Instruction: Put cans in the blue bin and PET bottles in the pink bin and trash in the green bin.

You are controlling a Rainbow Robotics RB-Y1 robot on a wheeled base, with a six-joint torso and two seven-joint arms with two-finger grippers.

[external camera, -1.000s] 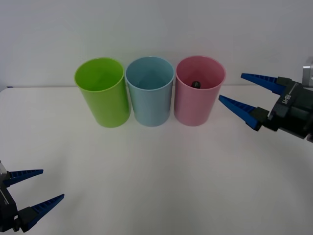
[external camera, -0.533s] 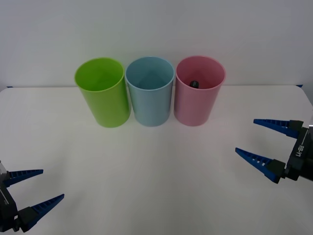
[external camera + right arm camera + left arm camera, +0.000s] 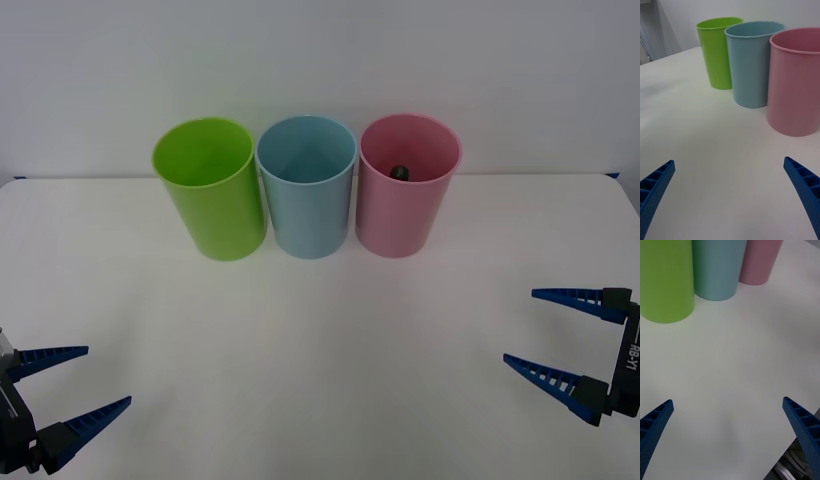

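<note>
As far as I could judge, the sorting looked finished: a dark-capped PET bottle [image 3: 400, 172] sat inside the pink bin [image 3: 403, 215], beside the blue bin [image 3: 306, 205] and green bin [image 3: 212, 205]. Right pincer [image 3: 566, 335] and left pincer [image 3: 68, 378] hovered wide, empty, over the bench [image 3: 320, 350].

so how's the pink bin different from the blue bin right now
The pink bin stands at the right end of the row, while the blue bin stands in the middle, between it and the green bin. A small dark object shows inside the pink bin; the visible inside of the blue bin looks bare. Both are upright, open-topped, tapered and the same size.
</note>
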